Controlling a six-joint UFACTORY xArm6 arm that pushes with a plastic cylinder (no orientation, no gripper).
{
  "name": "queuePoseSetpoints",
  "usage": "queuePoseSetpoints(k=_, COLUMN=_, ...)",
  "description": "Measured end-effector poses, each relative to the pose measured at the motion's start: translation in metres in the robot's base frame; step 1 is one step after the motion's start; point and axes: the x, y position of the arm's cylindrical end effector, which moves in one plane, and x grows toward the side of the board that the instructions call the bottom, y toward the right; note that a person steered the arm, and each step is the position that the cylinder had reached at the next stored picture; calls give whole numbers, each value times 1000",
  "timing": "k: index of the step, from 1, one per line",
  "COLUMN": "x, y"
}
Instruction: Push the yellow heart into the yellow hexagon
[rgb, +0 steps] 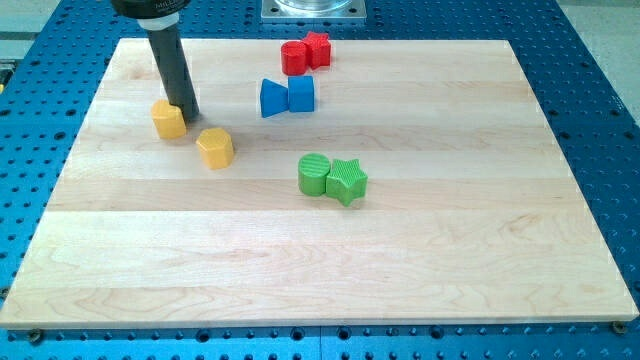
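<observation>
The yellow heart (169, 119) lies on the wooden board (320, 260) at the view's upper left. The yellow hexagon (215, 147) lies a short way to its lower right, with a small gap between them. My tip (187, 108) stands at the heart's upper right edge, touching it or nearly so, and above and left of the hexagon. The dark rod rises from there to the view's top.
A blue triangle (272, 98) and a blue square block (301, 94) touch each other right of the tip. A red round block (294, 58) and a red star (318, 48) sit at the top. A green round block (314, 173) and a green star (348, 181) sit mid-board.
</observation>
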Motion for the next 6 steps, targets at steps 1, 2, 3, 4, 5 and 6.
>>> queuePoseSetpoints(k=1, x=-3, y=-21)
queuePoseSetpoints(k=2, x=34, y=-20)
queuePoseSetpoints(k=3, x=45, y=-20)
queuePoseSetpoints(k=4, x=62, y=-38)
queuePoseSetpoints(k=5, x=85, y=-3)
queuePoseSetpoints(k=6, x=86, y=-2)
